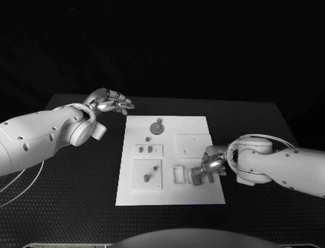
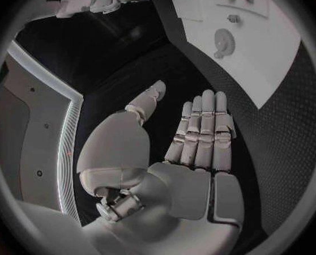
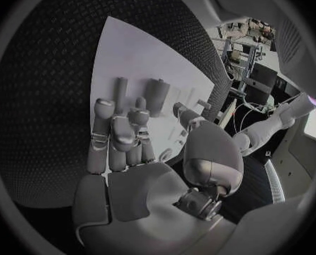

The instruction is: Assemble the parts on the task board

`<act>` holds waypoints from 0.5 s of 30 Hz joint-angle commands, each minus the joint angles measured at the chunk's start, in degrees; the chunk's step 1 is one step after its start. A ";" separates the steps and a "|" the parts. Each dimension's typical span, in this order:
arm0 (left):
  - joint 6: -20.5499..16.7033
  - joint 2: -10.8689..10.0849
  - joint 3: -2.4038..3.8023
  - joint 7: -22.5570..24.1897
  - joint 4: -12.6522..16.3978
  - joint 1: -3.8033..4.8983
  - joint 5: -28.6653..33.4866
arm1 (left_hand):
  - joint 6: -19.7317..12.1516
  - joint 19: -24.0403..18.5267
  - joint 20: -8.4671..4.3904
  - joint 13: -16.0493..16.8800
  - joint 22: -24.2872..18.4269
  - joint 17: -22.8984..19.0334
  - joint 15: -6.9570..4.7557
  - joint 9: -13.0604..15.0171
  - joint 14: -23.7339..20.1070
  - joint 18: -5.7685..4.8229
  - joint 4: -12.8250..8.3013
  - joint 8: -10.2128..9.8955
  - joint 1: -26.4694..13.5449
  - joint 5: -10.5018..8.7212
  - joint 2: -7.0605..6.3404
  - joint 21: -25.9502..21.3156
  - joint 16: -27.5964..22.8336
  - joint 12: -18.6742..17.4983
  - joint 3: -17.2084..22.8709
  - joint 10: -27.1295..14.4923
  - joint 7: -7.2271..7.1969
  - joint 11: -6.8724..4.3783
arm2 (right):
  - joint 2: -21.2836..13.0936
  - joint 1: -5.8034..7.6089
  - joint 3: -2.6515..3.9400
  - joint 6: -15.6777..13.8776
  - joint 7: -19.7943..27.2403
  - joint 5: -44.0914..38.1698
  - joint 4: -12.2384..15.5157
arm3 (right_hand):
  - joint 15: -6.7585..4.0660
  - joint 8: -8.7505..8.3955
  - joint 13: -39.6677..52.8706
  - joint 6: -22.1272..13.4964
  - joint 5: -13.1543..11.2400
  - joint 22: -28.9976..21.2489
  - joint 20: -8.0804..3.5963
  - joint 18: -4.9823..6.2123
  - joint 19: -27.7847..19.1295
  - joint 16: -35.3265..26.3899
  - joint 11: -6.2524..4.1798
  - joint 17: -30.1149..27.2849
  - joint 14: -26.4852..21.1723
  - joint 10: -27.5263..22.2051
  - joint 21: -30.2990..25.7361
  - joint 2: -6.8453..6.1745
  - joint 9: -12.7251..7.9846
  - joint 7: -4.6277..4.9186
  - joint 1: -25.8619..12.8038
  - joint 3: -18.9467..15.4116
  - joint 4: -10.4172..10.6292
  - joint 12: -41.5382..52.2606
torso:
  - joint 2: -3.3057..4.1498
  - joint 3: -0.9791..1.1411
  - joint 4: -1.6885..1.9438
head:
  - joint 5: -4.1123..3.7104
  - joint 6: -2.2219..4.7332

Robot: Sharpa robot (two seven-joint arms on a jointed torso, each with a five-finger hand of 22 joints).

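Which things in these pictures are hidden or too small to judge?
1. Head view: the right hand covers the grey parts near the task board's right edge; contact is unclear.
2. Right wrist view: its fingers hide the near ends of those parts.
3. Head view: the small pieces are too small to identify.

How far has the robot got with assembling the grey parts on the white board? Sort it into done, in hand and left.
Done: small grey pegs already stand in the raised white blocks on the flat white task board.
In hand: the right robot hand reaches over loose grey bar-shaped parts at the board's near right; whether it holds one is unclear.
Left: the round grey disc lies loose. The left robot hand hovers off the board, empty.
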 commanded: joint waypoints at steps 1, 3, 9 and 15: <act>0.61 0.10 0.03 0.29 0.20 0.09 0.17 | 0.16 -0.20 0.13 -0.06 -0.07 0.07 0.20 -0.06 0.38 -0.38 0.31 0.30 -0.60 -0.30 -0.10 0.29 -0.22 0.05 -0.01 -0.08 -0.23 -0.18 | 0.40 -0.41 -0.06 1.01 -0.19 -2.23 -0.43 | -0.25 -0.27 -0.05 1.13 -0.11 1.30 -0.21 1.29 -0.41 0.31 0.12 0.07 0.06 0.48 0.40 0.66 0.06 0.71 0.03 -0.44 0.10 -0.29 | 0.02 0.06 -0.02 | 0.22 -0.14; 0.59 0.00 0.03 0.26 0.30 0.09 0.17 | 0.16 -0.20 0.12 -0.06 -0.08 0.09 0.20 -0.07 0.38 -0.38 0.37 0.30 -0.65 -0.30 -0.10 0.29 -0.24 0.05 0.00 -0.08 -0.23 -0.18 | 0.67 -0.58 -0.08 0.72 -0.13 -2.28 -0.70 | -0.25 -0.30 -0.05 1.14 -0.11 1.30 -0.21 1.29 -0.45 0.32 0.12 0.08 0.06 0.48 0.43 0.78 0.07 0.71 0.01 -0.53 0.10 -0.30 | 0.02 0.09 -0.01 | 0.25 -0.18; 0.22 -0.11 0.03 0.48 0.40 0.09 0.17 | 0.14 -0.21 0.12 -0.06 -0.08 0.15 0.20 -0.08 0.39 -0.37 0.50 0.29 -0.76 -0.29 -0.13 0.30 -0.29 0.05 0.02 -0.08 -0.23 -0.18 | 1.70 -1.10 -0.08 0.16 -0.20 -2.26 -1.52 | -0.24 -0.43 -0.04 1.21 -0.11 1.28 -0.18 1.29 -0.64 0.32 0.12 0.10 0.02 0.48 0.57 1.41 0.08 0.72 -0.10 -0.97 0.06 -0.35 | 0.04 0.09 0.00 | 0.50 -0.25; 0.26 -0.14 0.03 0.47 0.46 0.09 0.17 | 0.16 -0.19 0.10 -0.05 -0.08 0.21 0.18 -0.08 0.42 -0.35 0.56 0.30 -0.73 -0.26 -0.08 0.31 -0.32 0.08 0.09 -0.03 -0.24 -0.21 | 2.58 -1.52 -0.08 0.23 -0.27 -2.16 -2.56 | -0.22 -0.72 0.01 1.28 -0.12 1.26 -0.15 1.29 -0.98 0.31 0.14 0.15 -0.06 0.44 0.84 2.93 0.11 0.73 0.17 -2.02 -0.81 -0.42 | 0.03 0.07 0.01 | 0.63 -0.43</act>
